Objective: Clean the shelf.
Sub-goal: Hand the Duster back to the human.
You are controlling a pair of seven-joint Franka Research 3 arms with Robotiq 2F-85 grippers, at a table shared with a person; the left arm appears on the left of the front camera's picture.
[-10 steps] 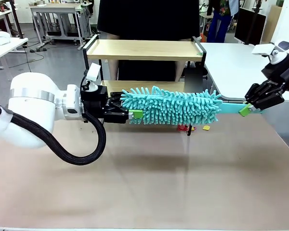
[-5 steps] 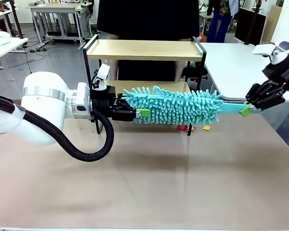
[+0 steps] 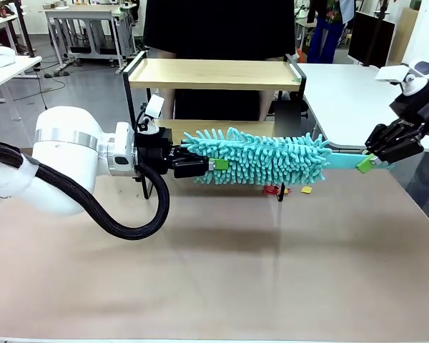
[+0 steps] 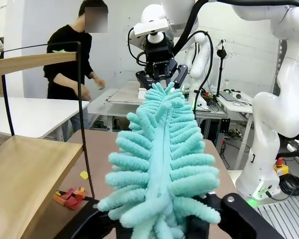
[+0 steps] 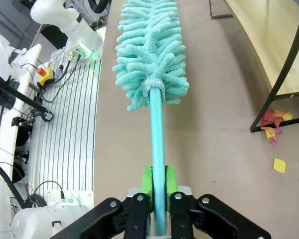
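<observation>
The shelf (image 3: 214,73) stands at the table's far side, with its upper wooden board bare and its lower board (image 3: 173,128) partly hidden. A teal fluffy duster (image 3: 264,157) hangs level in front of the lower board, held at both ends. My left gripper (image 3: 216,164) is shut on the left end of the duster's head (image 4: 162,164). My right gripper (image 3: 365,163) is shut on the teal handle (image 5: 157,144). The left wrist view has the shelf's lower board (image 4: 25,174) to the left of the duster.
Red and yellow paper scraps (image 3: 275,190) lie on the brown table by the shelf's right front leg, and the scraps (image 5: 271,119) also show in the right wrist view. A person in dark clothes (image 3: 222,28) stands behind the shelf. A white table (image 3: 343,93) adjoins at the right.
My left arm has moved a little right and its gripper has closed on the duster's head. The right gripper and the handle have stayed put.
</observation>
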